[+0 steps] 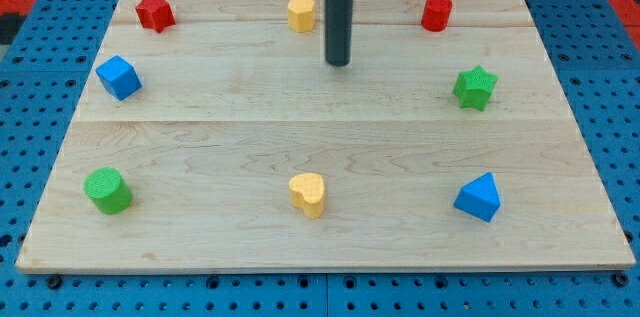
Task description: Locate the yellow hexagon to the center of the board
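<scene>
A pale wooden board (320, 147) is lying on a blue pegboard table (40, 157), and eight small coloured blocks are sitting around its edges while the middle is standing bare. Going from the view's left: a red star (155, 11) is resting at the top left corner, a blue cube (119, 77) is sitting below it near the left edge, and a green cylinder (107, 190) is standing at the bottom left. Moving toward the centre line, the yellow hexagon (301, 13), the block the task names, is sitting at the top edge, and a yellow heart (308, 195) is lying near the bottom edge. Just beside the hexagon, to its right and slightly lower, my tip (338, 62) is standing on the board, apart from the block and touching nothing; the rod has no jaws, so it is holding nothing. Further right, a red cylinder (436, 13) is sitting at the top, a green star (475, 87) is below it near the right edge, and a blue pyramid-like block (478, 197) is resting at the bottom right. By my judgement the push is not yet begun: the tip is needing to get round to the hexagon's top side, then press it straight toward the view's bottom into the open middle. A red strip is showing at both upper corners of the view.
</scene>
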Available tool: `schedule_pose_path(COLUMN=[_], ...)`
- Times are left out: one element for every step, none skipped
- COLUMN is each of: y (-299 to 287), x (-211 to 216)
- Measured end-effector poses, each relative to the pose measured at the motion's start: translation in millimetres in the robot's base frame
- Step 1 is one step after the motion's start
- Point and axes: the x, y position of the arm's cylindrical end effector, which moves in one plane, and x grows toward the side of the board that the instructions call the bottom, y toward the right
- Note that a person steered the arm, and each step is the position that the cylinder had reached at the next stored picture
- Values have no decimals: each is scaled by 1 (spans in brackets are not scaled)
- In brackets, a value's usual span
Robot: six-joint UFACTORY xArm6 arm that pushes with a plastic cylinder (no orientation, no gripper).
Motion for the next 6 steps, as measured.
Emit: schedule_pose_path(y=[5, -31, -80, -41, -5, -45], x=[-62, -106, -89, -40, -2, 10])
